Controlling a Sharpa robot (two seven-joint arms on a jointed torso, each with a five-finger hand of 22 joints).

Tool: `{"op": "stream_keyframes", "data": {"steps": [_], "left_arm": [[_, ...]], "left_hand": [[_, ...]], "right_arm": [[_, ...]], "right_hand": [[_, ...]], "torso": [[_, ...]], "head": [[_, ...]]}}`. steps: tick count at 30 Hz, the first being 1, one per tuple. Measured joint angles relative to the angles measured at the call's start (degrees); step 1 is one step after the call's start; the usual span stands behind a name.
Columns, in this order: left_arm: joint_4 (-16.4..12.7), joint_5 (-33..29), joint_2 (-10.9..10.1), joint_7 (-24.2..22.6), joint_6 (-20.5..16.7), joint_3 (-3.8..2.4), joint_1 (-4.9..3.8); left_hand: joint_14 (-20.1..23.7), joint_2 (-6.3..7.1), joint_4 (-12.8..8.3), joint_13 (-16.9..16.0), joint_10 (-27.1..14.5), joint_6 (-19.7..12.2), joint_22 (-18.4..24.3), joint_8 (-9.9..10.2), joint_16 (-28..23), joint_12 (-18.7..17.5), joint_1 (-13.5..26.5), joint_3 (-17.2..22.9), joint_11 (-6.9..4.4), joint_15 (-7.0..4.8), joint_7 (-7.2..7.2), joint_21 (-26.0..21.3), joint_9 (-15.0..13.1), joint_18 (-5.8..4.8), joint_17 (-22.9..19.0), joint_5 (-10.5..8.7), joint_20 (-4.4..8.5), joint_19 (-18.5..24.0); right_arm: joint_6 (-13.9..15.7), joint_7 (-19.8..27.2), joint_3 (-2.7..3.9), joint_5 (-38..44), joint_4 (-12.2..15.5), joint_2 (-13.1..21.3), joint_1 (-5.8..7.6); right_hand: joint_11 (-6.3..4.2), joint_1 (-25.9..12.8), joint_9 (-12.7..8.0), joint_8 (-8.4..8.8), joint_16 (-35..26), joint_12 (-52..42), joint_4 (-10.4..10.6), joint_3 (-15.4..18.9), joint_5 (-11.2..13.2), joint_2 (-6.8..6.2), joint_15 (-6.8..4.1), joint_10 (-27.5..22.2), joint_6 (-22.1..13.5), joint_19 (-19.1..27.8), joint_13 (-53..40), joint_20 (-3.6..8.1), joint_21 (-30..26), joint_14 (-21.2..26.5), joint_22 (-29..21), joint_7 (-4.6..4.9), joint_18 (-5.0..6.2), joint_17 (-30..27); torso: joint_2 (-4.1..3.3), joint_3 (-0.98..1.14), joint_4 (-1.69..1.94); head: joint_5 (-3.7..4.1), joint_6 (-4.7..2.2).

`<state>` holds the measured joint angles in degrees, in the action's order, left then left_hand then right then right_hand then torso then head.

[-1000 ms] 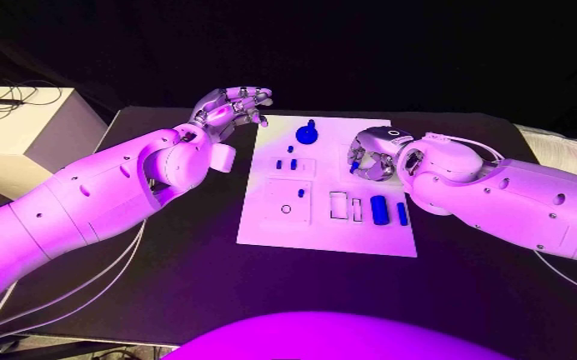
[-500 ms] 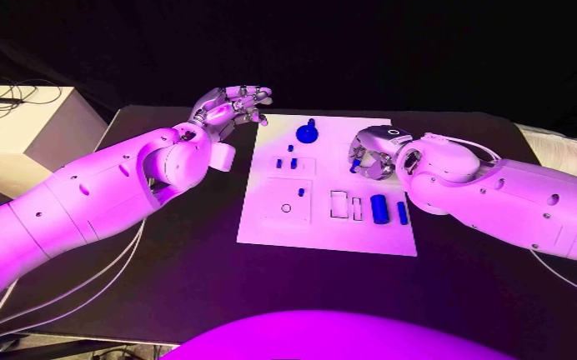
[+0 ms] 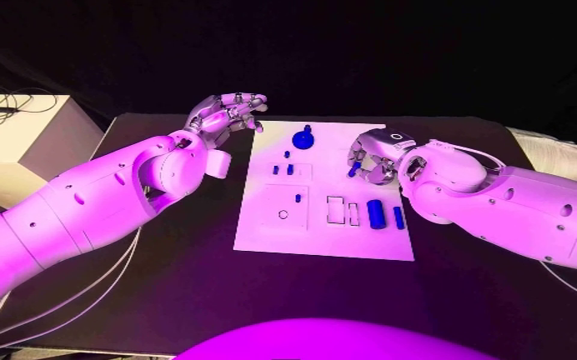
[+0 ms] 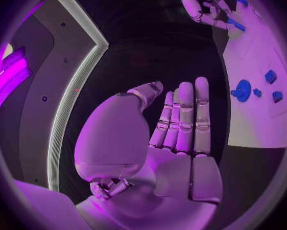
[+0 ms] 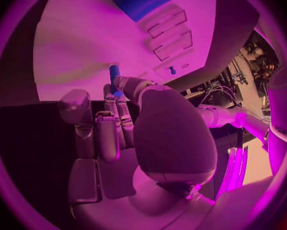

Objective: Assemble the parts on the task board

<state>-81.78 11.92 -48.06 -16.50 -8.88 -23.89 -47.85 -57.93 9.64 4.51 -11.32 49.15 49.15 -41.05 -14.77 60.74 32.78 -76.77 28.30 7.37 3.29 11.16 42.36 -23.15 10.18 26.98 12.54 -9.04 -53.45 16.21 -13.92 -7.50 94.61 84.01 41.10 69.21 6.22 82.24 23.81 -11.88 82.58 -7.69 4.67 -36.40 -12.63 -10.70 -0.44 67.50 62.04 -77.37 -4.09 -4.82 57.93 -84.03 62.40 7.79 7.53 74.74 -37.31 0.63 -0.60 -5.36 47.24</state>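
The white task board lies mid-table. On it are a round blue knob, three small blue pieces near the far left, and a blue cylinder with a thin blue bar beside two empty slots. My right hand hovers over the board's right side and pinches a small blue peg between thumb and fingers; the peg points down toward the board. My left hand is raised off the board's far left corner, with its fingers apart and nothing in it.
A pale box stands beyond the table's left edge. Cables hang under my left arm. Black table surrounds the board on all sides.
The whole view has shifted slightly. Both hands keep about the same places, and the right hand still holds the blue peg.
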Motion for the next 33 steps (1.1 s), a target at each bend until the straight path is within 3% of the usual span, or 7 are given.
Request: {"op": "stream_keyframes", "data": {"steps": [7, 16, 25, 33], "left_arm": [[0.7, 0.0, 0.1, 0.0, 0.3, 0.13, 0.0], [1.5, 0.2, 0.5, -0.1, 0.6, 0.37, 0.0], [1.5, 0.3, 0.8, -0.2, 0.7, 0.52, 0.0], [1.3, 0.3, 0.8, -0.3, 0.7, 0.57, 0.0]], "left_hand": [[0.0, 0.43, 1.4, 0.1, -0.2, -0.2, 0.5, -0.2, 0.0, 0.0, 0.5, -1.1, 0.21, 0.0, -0.2, -0.8, 0.0, 0.0, 0.0, 0.0, 0.0, 0.0], [0.2, 0.4, 1.7, 0.1, -0.2, -0.2, 0.7, -0.2, 0.0, 0.0, 0.9, -1.0, 0.21, 0.21, -0.2, -0.8, 0.0, 0.0, 0.0, 0.0, 0.0, 0.0], [0.2, 0.4, 1.8, 0.1, -0.2, -0.2, 0.7, -0.2, 0.0, 0.0, 0.9, -1.2, 0.21, 0.21, -0.2, -1.0, 0.0, -0.01, 0.0, 0.0, -0.2, -0.2], [0.2, 0.4, 1.8, 0.1, -0.2, -0.2, 0.8, -0.2, 0.0, 0.0, 0.9, -1.2, 0.21, 0.2, -0.2, -1.0, 0.0, -0.01, 0.0, 0.0, -0.2, -0.2]], "right_arm": [[2.0, -0.1, 1.01, -0.3, 4.4, 2.5, 1.03], [3.8, 0.0, 1.4, -2.5, 10.3, 3.6, 1.98], [4.1, 0.3, 0.16, -1.9, 12.1, -0.4, 1.45], [4.0, 0.4, -0.55, 0.6, 12.0, -4.0, -1.23]], "right_hand": [[0.31, -0.3, 0.4, -0.31, 0.2, 0.1, -0.3, -0.3, 0.8, 0.33, 0.0, 0.3, 0.0, 0.0, 0.0, 0.0, 0.0, 0.0, -0.1, -0.01, 0.0, -0.4], [0.31, -0.4, 0.6, -0.31, 0.2, 0.3, -0.3, -0.3, 1.0, 0.42, 0.0, 0.3, 0.0, 0.0, -0.1, 0.0, -0.2, 0.0, -0.3, 0.0, 0.0, -0.5], [0.31, -0.4, 0.6, -0.3, 0.2, 0.6, -0.5, -0.5, 1.2, 0.41, 0.0, 0.3, -0.1, 0.0, -0.5, 0.0, -0.2, 0.0, -0.3, 0.02, 0.0, -0.5], [0.31, -0.4, 0.6, -0.28, 0.2, 0.5, -0.5, -0.5, 1.4, 0.4, 0.01, 0.3, -0.1, 0.0, -0.5, 0.0, -0.2, 0.0, -0.3, 0.01, 0.0, -0.5]], "torso": [[0.16, 0.07, -0.05], [0.4, 0.19, -0.18], [0.38, 0.17, -0.14], [0.24, 0.14, -0.02]], "head": [[1.6, -0.92], [1.53, -0.83], [0.67, -0.46], [-0.41, 0.35]]}}
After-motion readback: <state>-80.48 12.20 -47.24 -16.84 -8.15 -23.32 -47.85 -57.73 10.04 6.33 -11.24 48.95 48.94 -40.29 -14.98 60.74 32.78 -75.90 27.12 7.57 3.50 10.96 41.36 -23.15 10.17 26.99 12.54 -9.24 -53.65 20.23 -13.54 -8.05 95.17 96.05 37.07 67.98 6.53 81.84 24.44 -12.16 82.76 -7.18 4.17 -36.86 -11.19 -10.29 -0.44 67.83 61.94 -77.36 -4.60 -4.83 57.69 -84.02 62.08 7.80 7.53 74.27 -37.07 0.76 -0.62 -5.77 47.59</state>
